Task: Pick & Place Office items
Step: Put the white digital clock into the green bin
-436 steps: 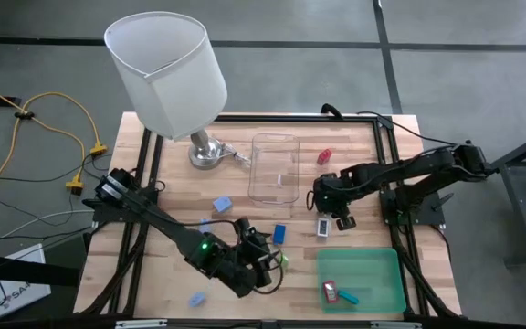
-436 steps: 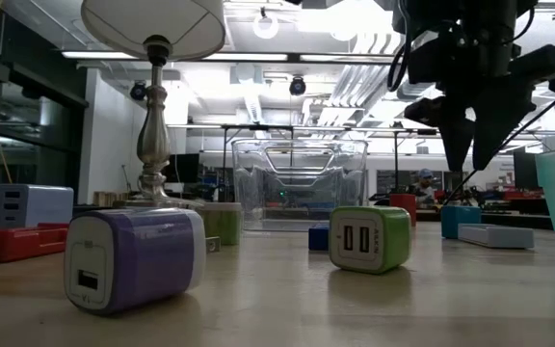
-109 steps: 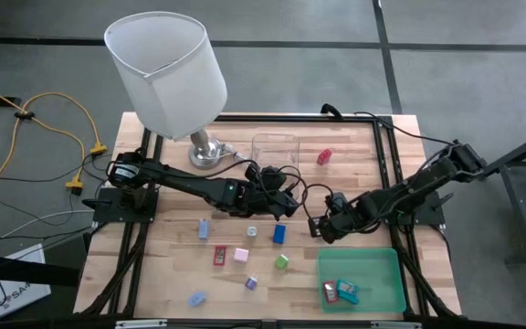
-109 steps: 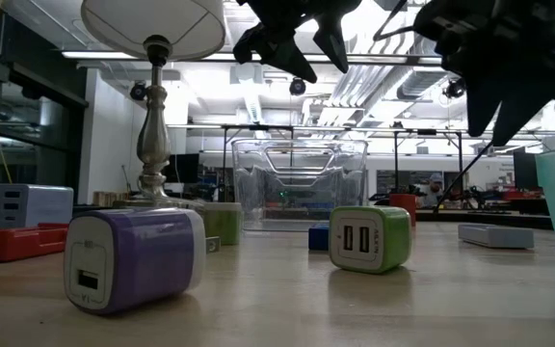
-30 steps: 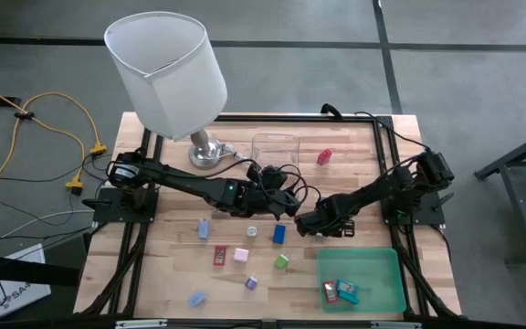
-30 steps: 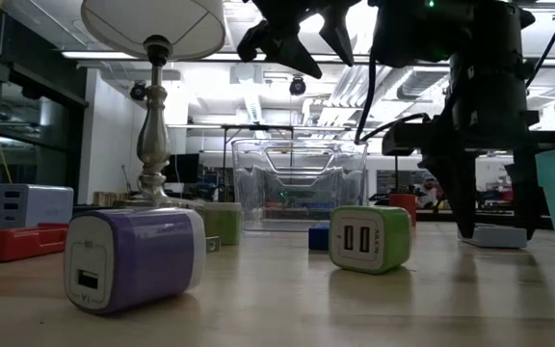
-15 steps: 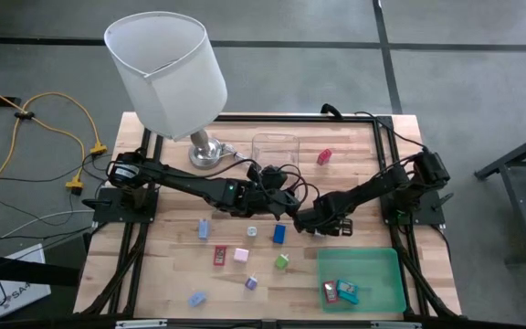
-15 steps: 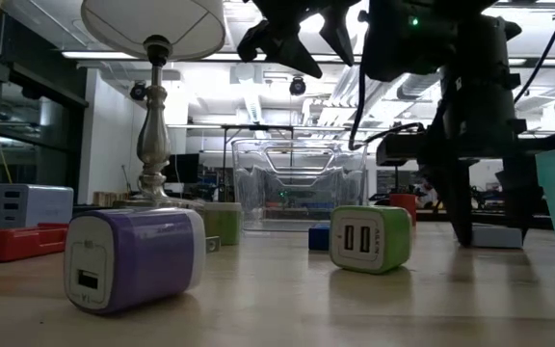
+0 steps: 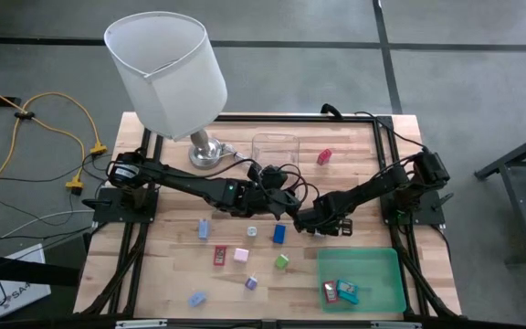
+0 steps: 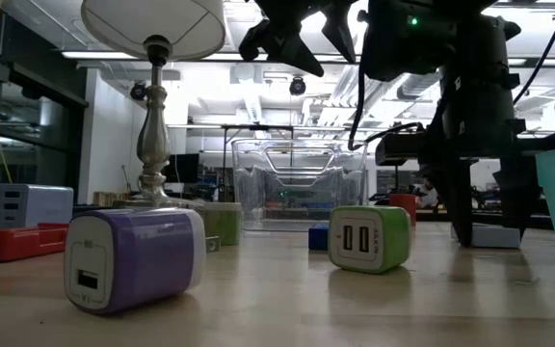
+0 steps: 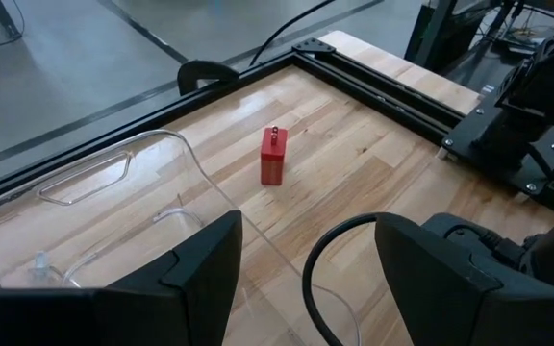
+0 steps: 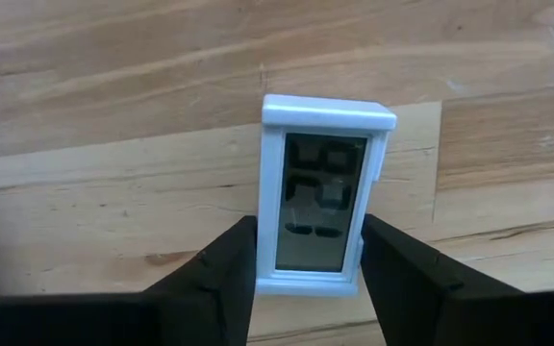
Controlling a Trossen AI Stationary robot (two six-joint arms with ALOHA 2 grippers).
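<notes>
The office items lie scattered on the wooden table: a white piece with a small display (image 12: 317, 202), a red block (image 9: 324, 156), a blue one (image 9: 279, 233), a green one (image 9: 282, 261) and several more. My right gripper (image 9: 322, 224) points down at mid-table, shut on the white piece, which lies flat. My left gripper (image 11: 306, 259) hangs open above the table beside the clear box (image 9: 275, 153), holding nothing. My right gripper pinches the white piece's two long sides (image 12: 269, 259) between its two fingers, at the end away from the display's top. The fingers (image 10: 461, 207) come from above, pointing down, and lie across the piece. The piece lies flat on the table, display up.
A green tray (image 9: 386, 288) with a few pieces in it sits at the near right. A lamp (image 9: 167, 68) stands at the far left, its base (image 9: 205, 153) beside the clear box. In the low view, a purple block (image 10: 133, 258) and a green one (image 10: 369, 238) stand close.
My right gripper's fingers have drawn together onto the white piece's sides. The piece has stayed flat on the table.
</notes>
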